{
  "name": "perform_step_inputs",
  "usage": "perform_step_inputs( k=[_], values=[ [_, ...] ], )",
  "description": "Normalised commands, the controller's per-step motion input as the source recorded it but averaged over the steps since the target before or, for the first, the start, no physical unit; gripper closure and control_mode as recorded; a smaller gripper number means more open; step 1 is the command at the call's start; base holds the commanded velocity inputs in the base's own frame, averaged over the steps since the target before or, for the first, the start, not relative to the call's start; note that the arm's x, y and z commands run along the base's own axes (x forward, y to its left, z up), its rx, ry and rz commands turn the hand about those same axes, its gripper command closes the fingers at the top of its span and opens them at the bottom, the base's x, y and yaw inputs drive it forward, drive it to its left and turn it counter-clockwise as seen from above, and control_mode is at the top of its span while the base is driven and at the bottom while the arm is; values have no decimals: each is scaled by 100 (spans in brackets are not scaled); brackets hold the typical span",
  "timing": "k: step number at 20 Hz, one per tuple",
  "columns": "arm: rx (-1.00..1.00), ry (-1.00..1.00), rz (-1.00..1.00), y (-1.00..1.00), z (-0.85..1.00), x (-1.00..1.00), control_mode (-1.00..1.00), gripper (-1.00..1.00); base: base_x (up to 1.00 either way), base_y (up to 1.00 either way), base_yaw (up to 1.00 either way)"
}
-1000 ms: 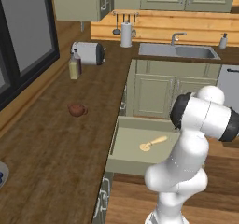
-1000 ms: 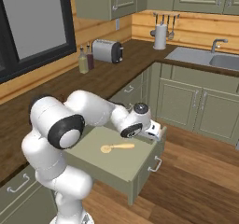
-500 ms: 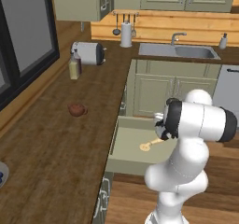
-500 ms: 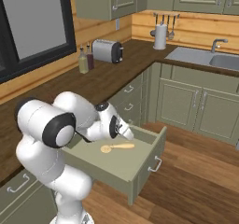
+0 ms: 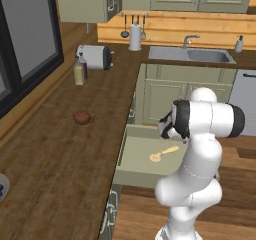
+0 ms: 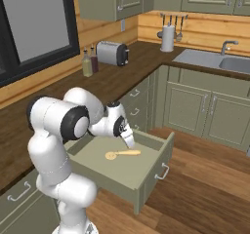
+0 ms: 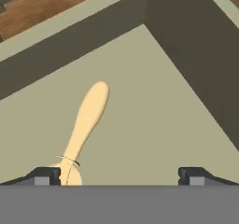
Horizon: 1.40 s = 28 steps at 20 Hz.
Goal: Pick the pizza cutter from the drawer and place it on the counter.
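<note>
Hovering w/ jaws wide apart, pincer (image 7: pixel 119 175) sits just above pizza cutter (image 6: pixel 122 154), which lies flat on floor of open drawer (image 6: pixel 155 161), not gripped, below the table (image 5: pixel 65 149).

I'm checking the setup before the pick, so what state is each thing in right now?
drawer: pulled open
pizza cutter: lying flat on the drawer floor, not held
gripper: open, above the pizza cutter, holding nothing
cabinet doors: shut
brown lump: resting on the counter
</note>
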Motion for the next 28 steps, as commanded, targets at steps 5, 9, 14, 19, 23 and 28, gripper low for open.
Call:
perform_step_inputs(
  k=[5,9,14,19,23,28],
  values=[
    [28,7,-2,-17,-8,25,-100,-100,0,0,0],
    [9,0,-2,5,-60,20,-100,-100,0,0,0],
    [0,0,-5,9,-36,19,-100,-100,0,0,0],
    [0,-2,-7,10,-39,26,-100,-100,0,0,0],
    [0,-2,-7,7,-38,29,-100,-100,0,0,0],
    [0,1,-8,0,-36,2,-100,-100,0,0,0]
  ],
)
